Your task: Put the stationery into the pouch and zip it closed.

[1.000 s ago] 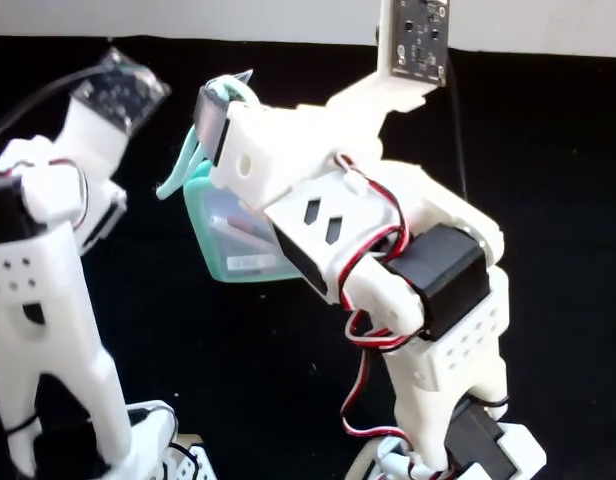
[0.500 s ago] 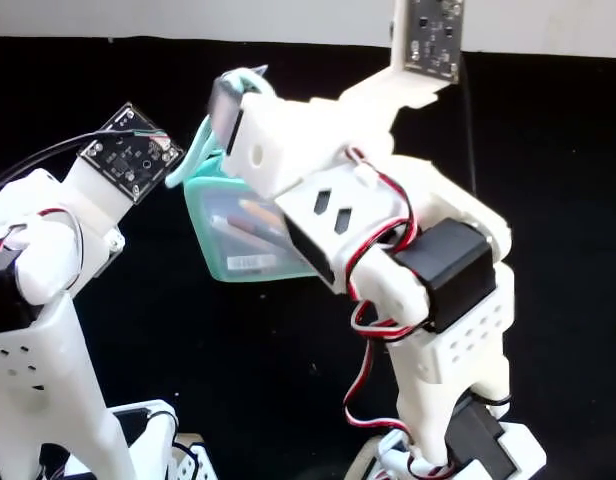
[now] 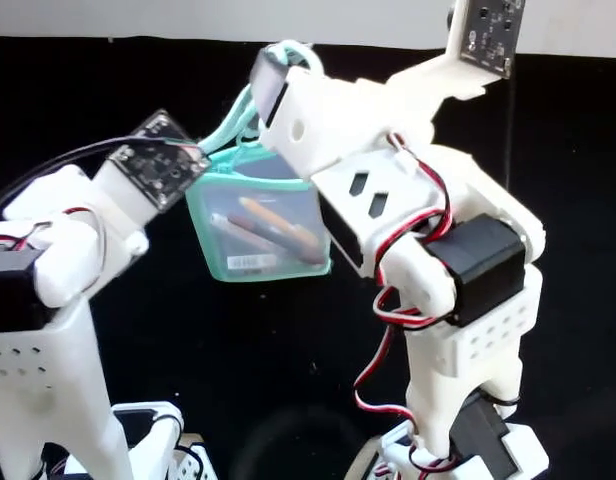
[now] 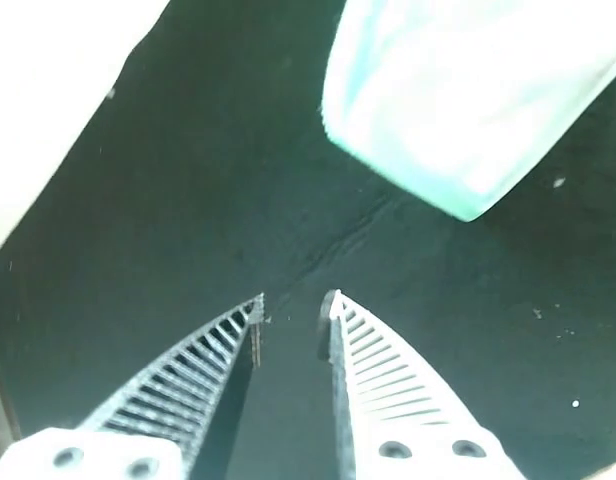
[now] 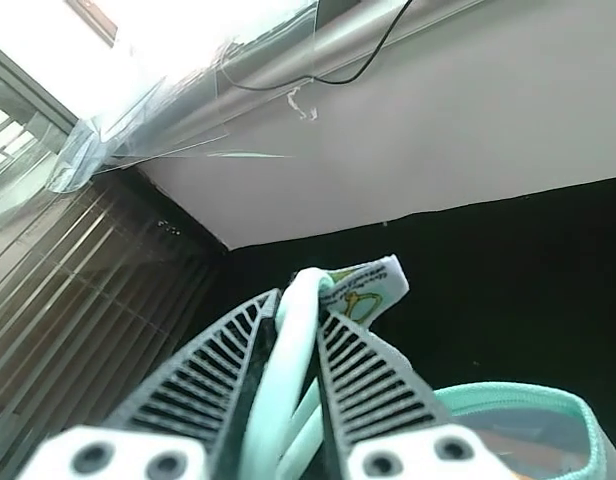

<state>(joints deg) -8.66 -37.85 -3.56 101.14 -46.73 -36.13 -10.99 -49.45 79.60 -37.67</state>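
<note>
Right fingers (image 5: 363,375) pinch pouch loop (image 5: 296,350), steadying pouch (image 3: 228,268) mouth-up so stationery (image 3: 273,228) can't spill; left fingers (image 4: 378,370) parted, empty, pouch ahead.

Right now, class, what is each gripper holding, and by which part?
The right gripper grips the mint-green pouch by its carry loop, and the pouch rests on the table. The left gripper is open and holds nothing.

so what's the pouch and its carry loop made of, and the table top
Pouch: looks like soft clear plastic, glossy, with mint-green edging; the stationery inside shows through its wall.
Loop: probably woven cord, matte, bending where the right gripper pinches it.
Table: matte black, possibly cloth; a faint crease shows.
</note>
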